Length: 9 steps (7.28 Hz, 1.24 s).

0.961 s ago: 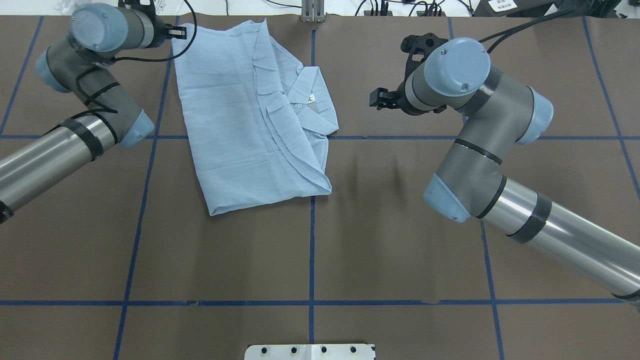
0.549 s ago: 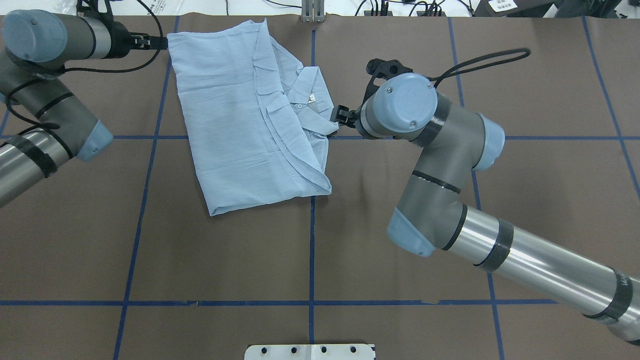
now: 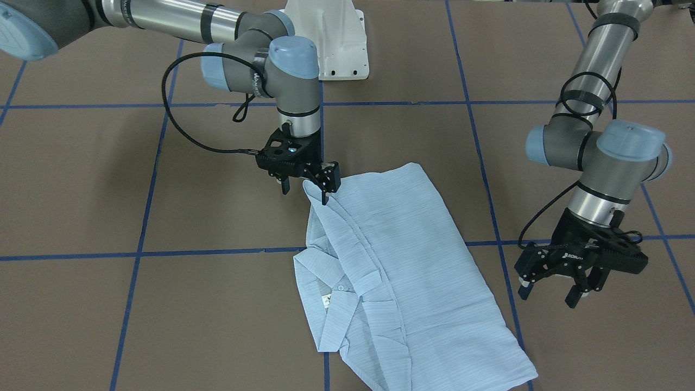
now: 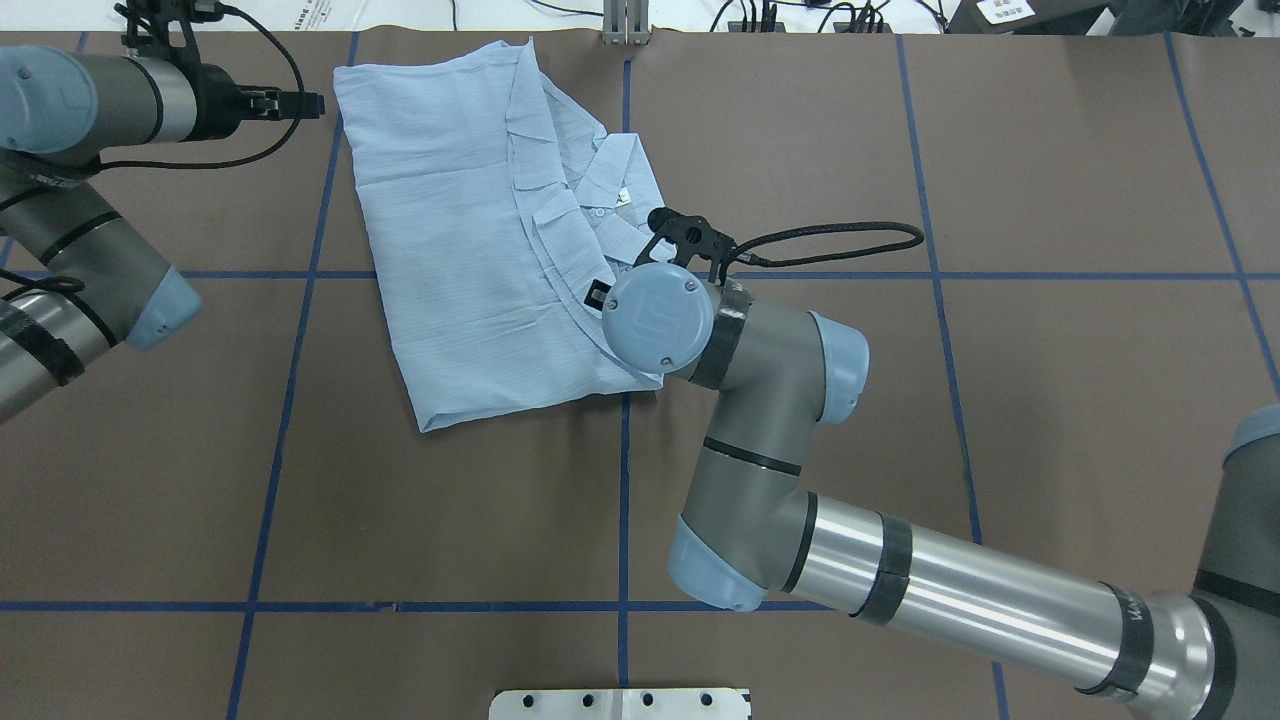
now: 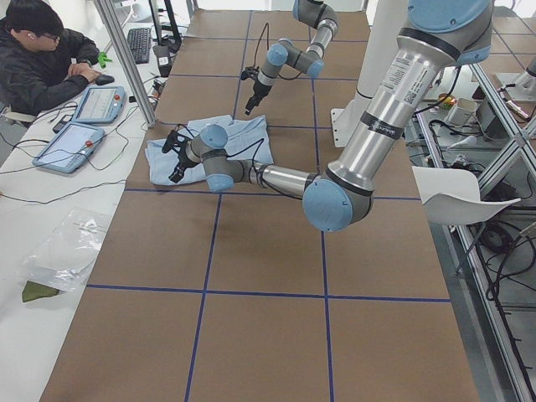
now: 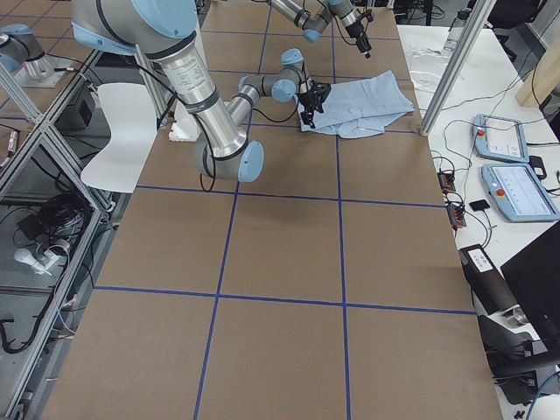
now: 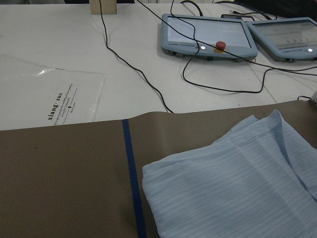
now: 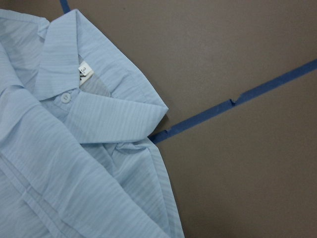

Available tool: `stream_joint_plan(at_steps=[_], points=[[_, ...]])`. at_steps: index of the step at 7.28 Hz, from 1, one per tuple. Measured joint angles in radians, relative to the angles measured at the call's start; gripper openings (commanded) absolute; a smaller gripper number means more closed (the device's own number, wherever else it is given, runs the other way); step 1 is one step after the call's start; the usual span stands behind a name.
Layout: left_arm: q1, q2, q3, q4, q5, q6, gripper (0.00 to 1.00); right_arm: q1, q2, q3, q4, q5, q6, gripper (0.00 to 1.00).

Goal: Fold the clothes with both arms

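The light blue striped shirt [image 4: 470, 250] lies folded on the brown table, collar toward the robot's right. In the front-facing view it is the shirt [image 3: 402, 271]. My right gripper [image 3: 305, 195] stands open over the shirt's corner nearest the robot, one fingertip either side of the edge. From overhead the right wrist [image 4: 655, 318] hides it. My left gripper [image 3: 547, 298] hangs open just off the shirt's other side, holding nothing, and points at the far left corner as the left gripper [image 4: 312, 103]. The right wrist view shows the collar [image 8: 89, 94]. The left wrist view shows a shirt corner [image 7: 153, 173].
The white pedestal base [image 3: 331, 43] stands at the robot's side of the table. Beyond the far edge a white bench holds two teach pendants [image 7: 208, 37], cables and a plastic bag [image 7: 49, 99]. A person [image 5: 42, 50] sits there. Blue tape lines [image 4: 624, 500] grid the table.
My right arm swung left from beside the collar to the shirt's near right corner. The left gripper drew back left, off the shirt's far left corner.
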Motion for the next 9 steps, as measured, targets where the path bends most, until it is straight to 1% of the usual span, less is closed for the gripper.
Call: stream_joint_plan(at_steps=[1, 2, 3, 5, 6, 8, 9], points=[[0.001, 0.001, 0.0, 0.0, 0.0, -0.002, 1.0, -0.012, 0.015, -0.029, -0.007, -0.019, 0.016, 1.0], [0.001, 0.001, 0.0, 0.0, 0.0, -0.003, 1.0, -0.021, 0.021, -0.043, -0.009, -0.031, 0.02, 0.97], [0.001, 0.002, 0.0, 0.0, 0.0, -0.003, 1.0, -0.029, 0.025, -0.052, -0.01, -0.052, 0.016, 0.88], [0.002, 0.003, 0.001, 0.0, 0.0, -0.003, 1.0, -0.041, 0.056, -0.106, -0.003, -0.104, 0.009, 0.74], [0.002, 0.002, 0.001, 0.001, 0.0, -0.003, 1.0, -0.043, 0.066, -0.126, 0.005, -0.114, 0.008, 0.68], [0.002, 0.002, 0.002, 0.002, 0.0, -0.001, 1.0, -0.047, 0.071, -0.138, 0.011, -0.119, 0.008, 0.65], [0.003, 0.002, 0.002, 0.003, -0.001, -0.001, 1.0, -0.05, 0.07, -0.14, 0.011, -0.119, 0.009, 0.6]])
